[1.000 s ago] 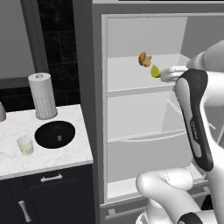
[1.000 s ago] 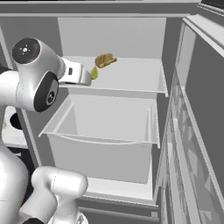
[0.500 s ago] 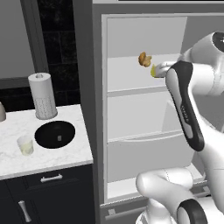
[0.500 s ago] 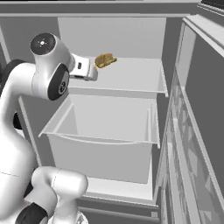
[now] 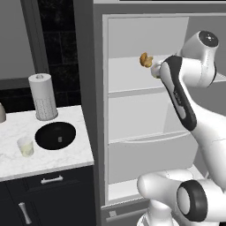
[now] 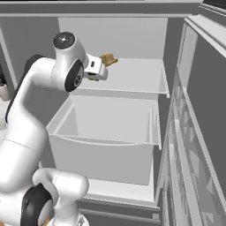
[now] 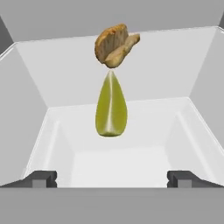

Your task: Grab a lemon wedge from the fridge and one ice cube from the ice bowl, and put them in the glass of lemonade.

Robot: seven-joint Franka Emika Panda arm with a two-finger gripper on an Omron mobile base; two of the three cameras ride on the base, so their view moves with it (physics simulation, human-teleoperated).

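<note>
Reaching into the open fridge (image 5: 132, 39) at its upper shelf (image 6: 132, 79).
The gripper (image 7: 112, 177) has its fingers spread wide, holding nothing. The lemon wedge (image 7: 111, 107) lies mid-shelf ahead of them, a brown pastry (image 7: 114, 43) just behind it. The glass (image 5: 25, 146) and black bowl (image 5: 55, 135) sit near the counter's (image 5: 66, 161) front edge.

Fridge (image 5: 132, 110) open; lemon wedge (image 7: 111, 106) on upper shelf; ice bowl (image 5: 55, 135), lemonade glass (image 5: 25, 146) on counter

White marble counter (image 5: 53, 159), dark cabinets (image 5: 48, 198)
</note>
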